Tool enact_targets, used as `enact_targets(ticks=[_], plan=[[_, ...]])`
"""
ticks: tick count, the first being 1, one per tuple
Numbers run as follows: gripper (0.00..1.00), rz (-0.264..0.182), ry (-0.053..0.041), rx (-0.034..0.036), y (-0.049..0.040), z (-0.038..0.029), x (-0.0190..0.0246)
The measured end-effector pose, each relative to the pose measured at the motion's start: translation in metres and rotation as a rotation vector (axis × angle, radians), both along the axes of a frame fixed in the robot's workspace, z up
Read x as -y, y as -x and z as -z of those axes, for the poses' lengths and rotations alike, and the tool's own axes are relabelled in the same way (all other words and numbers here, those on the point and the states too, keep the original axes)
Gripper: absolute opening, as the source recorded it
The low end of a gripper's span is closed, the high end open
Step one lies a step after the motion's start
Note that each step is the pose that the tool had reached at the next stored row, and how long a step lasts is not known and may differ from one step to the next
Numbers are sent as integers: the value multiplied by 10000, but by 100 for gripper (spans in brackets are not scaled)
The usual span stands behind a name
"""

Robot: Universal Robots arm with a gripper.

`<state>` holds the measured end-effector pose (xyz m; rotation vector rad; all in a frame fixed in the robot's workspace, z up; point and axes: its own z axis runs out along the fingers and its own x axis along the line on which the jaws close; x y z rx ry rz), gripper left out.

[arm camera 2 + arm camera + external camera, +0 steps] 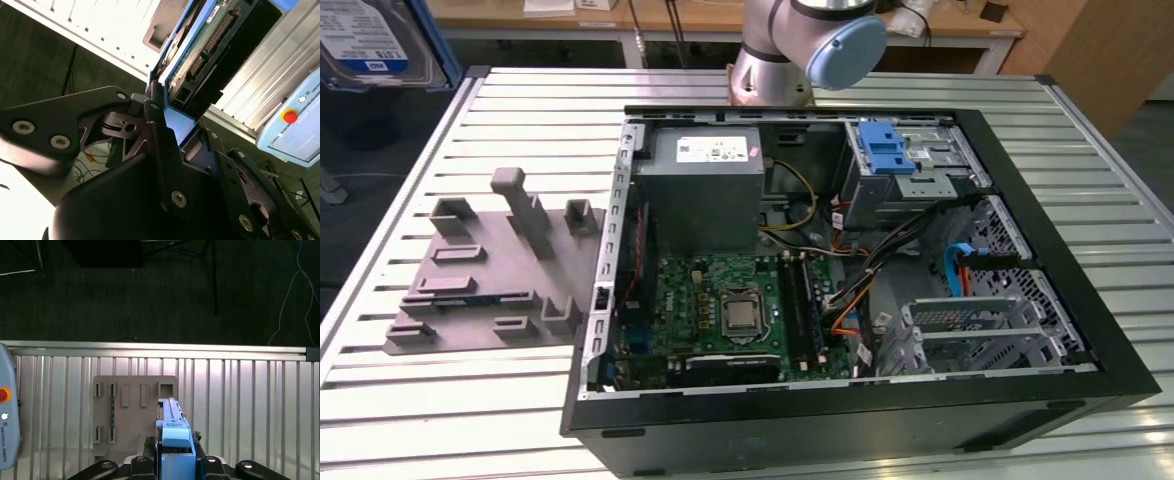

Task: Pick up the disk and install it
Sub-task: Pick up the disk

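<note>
Holds the disk (371, 40) aloft at the exterior view's upper left corner, label side toward the camera, well clear of the slatted tabletop (440, 400). Has the hand (175, 460) clamped shut on it: in the first wrist view, grips the disk's blue frame between two black fingers (207, 462), the disk standing edge-on; in the second wrist view, shows its green circuit side and connector row beyond the fingers. Looks down past the disk, in the first wrist view, on a grey plate (130, 405) lying flat on the tabletop, on the exterior view's left, just beside the open computer case (854, 430). Reveals inside the case a grey power box (707, 190) on the far side and a green main board (734, 310) nearer the camera. Has the silver arm (781, 60) rising just behind the case's far wall. Shows farther right a silver drive cage (914, 185) with a blue latch (887, 150), well apart from the disk.
</note>
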<state>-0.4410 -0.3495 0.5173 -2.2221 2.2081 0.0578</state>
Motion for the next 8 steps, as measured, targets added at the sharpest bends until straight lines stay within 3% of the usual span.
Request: enact_targets(ticks=[3,8], plan=[[36,1,0,-1,-25,-1,30],[36,1,0,0,-165,0,44]])
